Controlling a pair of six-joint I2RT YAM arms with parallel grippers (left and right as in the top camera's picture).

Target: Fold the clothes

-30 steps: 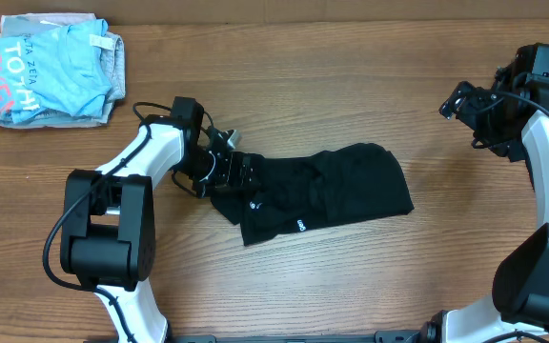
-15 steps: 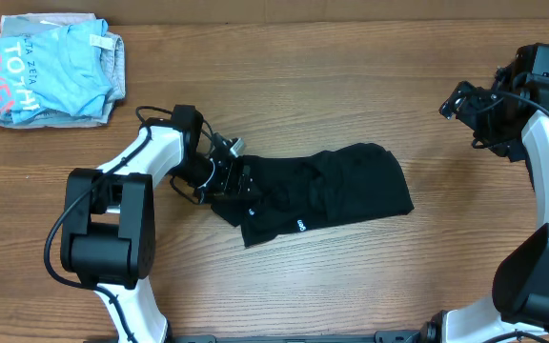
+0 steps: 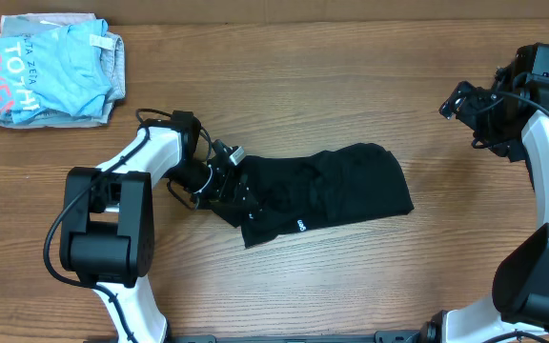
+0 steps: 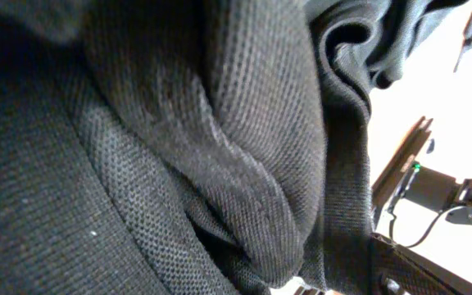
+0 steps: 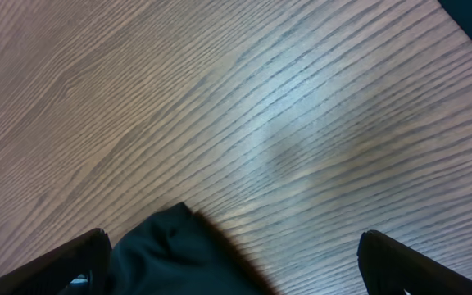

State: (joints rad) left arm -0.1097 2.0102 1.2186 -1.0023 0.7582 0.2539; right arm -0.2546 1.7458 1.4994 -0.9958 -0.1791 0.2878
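One of the clothes, a black T-shirt (image 3: 327,193), lies bunched in a long strip across the middle of the wooden table, with small white prints (image 3: 300,226) near its front edge. My left gripper (image 3: 233,183) is low over the shirt's left end, jaws spread wide and pressed into the folds. Black knit fabric (image 4: 179,147) covers most of the left wrist view and hides one of the fingers. My right gripper (image 3: 458,103) hangs high at the far right, away from the shirt. Its fingertips (image 5: 64,262) stand far apart with nothing between them, and a corner of the shirt (image 5: 179,254) shows far below.
A folded pile of light-blue and grey clothes (image 3: 50,67) sits at the back left corner. Bare wood (image 5: 260,123) lies under the right gripper. The arm bases stand at the front left (image 3: 108,248) and front right (image 3: 537,276).
My left gripper has slid a little toward the front, further onto the shirt's left end, nudging the fabric there. The right arm has stayed still.
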